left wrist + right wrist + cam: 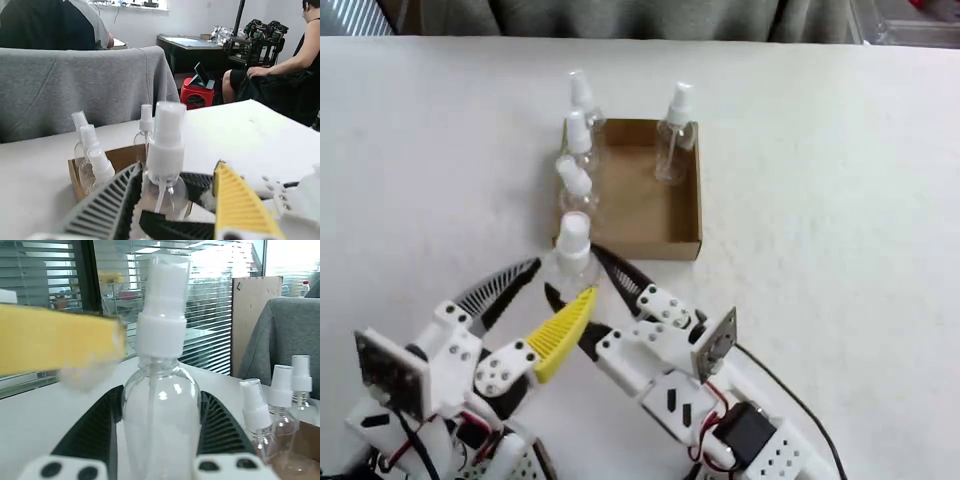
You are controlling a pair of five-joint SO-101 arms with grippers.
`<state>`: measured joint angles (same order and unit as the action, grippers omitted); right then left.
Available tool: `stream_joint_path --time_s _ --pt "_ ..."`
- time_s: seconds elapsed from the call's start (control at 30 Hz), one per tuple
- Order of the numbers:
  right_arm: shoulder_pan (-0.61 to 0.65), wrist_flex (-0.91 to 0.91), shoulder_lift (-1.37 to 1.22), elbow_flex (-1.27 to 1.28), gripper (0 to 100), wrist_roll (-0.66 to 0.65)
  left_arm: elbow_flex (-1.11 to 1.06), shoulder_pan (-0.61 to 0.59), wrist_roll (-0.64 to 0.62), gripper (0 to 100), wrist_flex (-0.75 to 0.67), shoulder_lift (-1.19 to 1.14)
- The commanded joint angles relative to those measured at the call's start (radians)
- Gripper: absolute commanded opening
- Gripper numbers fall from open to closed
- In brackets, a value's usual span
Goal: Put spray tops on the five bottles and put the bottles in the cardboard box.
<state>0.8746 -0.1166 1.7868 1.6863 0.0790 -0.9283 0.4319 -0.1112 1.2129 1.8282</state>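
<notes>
High view: capped fifth bottle upright over the table, just outside the cardboard box's near left corner. Left wrist view: left gripper fingers spread loosely around it. Right wrist view: right gripper fingers clamp its sides, likely for lifting in

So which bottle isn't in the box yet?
The bottle nearest the arms, held upright in the right gripper at the cardboard box's near corner; the other four stand inside.

Nothing legible anywhere (the cardboard box bears no readable marks).
</notes>
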Motion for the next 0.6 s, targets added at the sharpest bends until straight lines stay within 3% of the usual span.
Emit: stream_joint_path --time_s 0.0,0.17,0.33,0.57 --pt "-0.076 0.004 0.013 0.005 1.5 0.0 0.083 0.001 0.005 23 0.06 0.007" --pt "-0.166 0.005 0.012 0.005 1.5 0.002 0.1 0.01 -0.031 21 0.063 0.005" --pt "-0.248 0.012 0.012 0.003 1.5 0.002 0.1 0.01 -0.044 1 0.057 0.005" --pt "-0.329 0.004 0.008 -0.04 1.5 0.063 0.017 0.031 -0.044 2 0.043 0.005"
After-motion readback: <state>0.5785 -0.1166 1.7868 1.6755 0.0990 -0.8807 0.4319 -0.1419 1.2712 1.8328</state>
